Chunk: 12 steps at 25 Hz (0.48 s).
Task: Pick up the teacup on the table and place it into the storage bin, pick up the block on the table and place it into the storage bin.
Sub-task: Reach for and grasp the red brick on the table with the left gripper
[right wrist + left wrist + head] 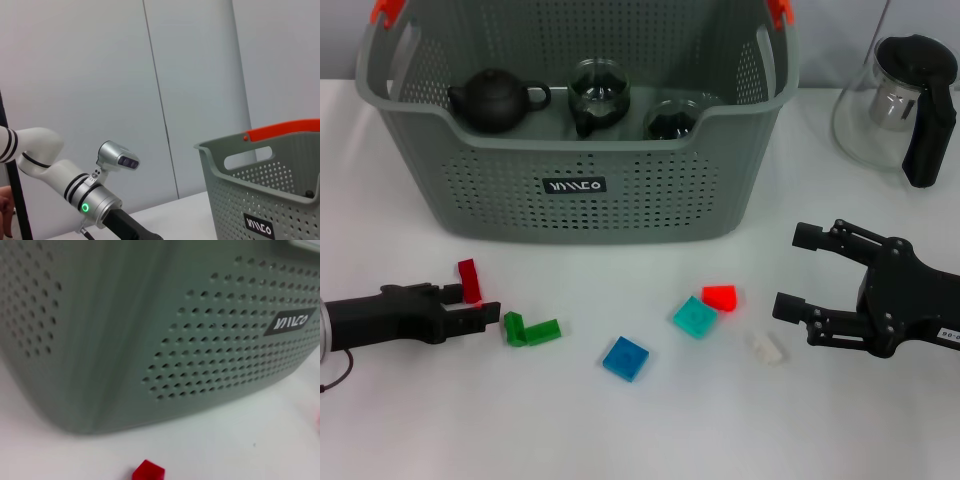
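Nearest in the head view, low in the frame, loose blocks lie on the white table (650,430): a blue block (625,358) at bottom centre, a teal block (695,317) and a red wedge (720,297) just right of it, touching or nearly so, a pale, hard-to-read white piece (767,346) further right, and a green L-shaped block (529,329) left of centre.

At lower left the left gripper (470,299) lies low over the table, fingers spread, with a small red block (470,280) standing between or just beside its tips; whether they touch it I cannot tell. At lower right the right gripper (800,272) hovers with its two fingers wide apart, holding nothing; its arm is cut off by the frame edge.

Further back, across the upper half, stands the storage bin (575,205), its top rim cut off. Inside it sit a dark teapot (495,98), a glass pitcher (598,95) and a teacup (672,118), partly masked by the bin wall. At upper right a second glass pitcher (900,105) stands on the table.

The left wrist view shows only the bin wall (150,340) close up and the red block (148,471), cut off at the bottom edge. The right wrist view shows the left arm (75,185) and the bin's orange handle clip (285,130).
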Available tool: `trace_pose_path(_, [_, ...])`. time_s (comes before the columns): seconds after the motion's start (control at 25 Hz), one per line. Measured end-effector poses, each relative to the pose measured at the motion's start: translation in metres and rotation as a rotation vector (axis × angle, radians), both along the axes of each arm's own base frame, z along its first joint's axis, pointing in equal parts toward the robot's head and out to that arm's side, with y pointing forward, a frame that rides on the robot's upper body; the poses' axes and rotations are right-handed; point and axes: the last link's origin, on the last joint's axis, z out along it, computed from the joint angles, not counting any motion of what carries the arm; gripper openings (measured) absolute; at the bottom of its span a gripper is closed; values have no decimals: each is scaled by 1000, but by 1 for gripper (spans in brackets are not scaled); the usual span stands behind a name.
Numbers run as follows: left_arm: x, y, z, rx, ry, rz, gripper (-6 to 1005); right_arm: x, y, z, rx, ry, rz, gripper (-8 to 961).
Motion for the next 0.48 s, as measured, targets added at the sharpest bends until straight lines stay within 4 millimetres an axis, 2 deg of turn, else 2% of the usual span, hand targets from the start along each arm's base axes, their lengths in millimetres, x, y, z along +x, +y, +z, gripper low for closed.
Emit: trace_pose_path(0.48, [11,1,-9,-51,-16,-45,739,2,-2,0,0,0,-8,947])
